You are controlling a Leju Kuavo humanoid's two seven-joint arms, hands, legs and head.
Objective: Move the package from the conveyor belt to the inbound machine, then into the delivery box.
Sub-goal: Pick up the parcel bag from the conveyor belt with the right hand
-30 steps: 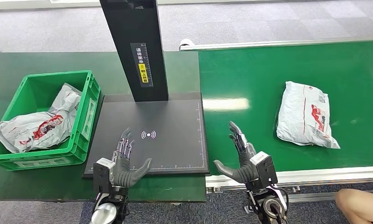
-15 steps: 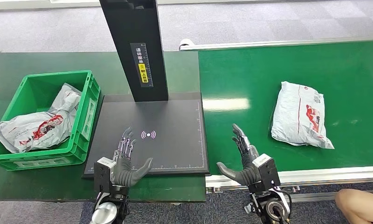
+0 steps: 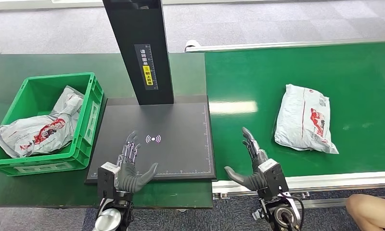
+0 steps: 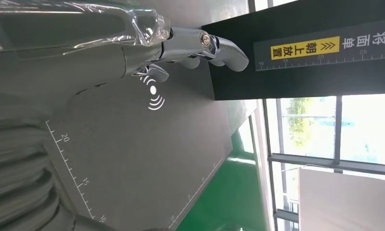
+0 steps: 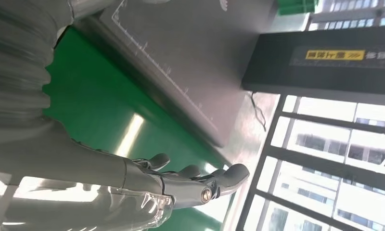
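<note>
A grey plastic package [image 3: 304,118] with red print lies on the green conveyor belt [image 3: 258,82]. My right hand [image 3: 252,163] hovers open over the belt's near edge, to the left of the package and apart from it; its fingers [image 5: 200,183] are spread. The inbound machine's black plate [image 3: 176,130] with a white scan mark [image 3: 153,139] lies left of the belt, under a black post [image 3: 140,48]. My left hand [image 3: 130,166] is open over the plate's near edge, its fingers [image 4: 205,45] stretched out. The green delivery box [image 3: 87,115] stands at the far left.
Another grey package [image 3: 41,127] lies inside the green box. The belt's silver rail [image 3: 315,180] runs along the near side. A person's knee [image 3: 371,209] shows at the lower right, on this side of the rail. Dark green tabletop [image 3: 36,62] surrounds the box and plate.
The package has ridden the belt leftward, closer to my right hand. My right hand has shifted slightly to the right. The left hand has stayed in place.
</note>
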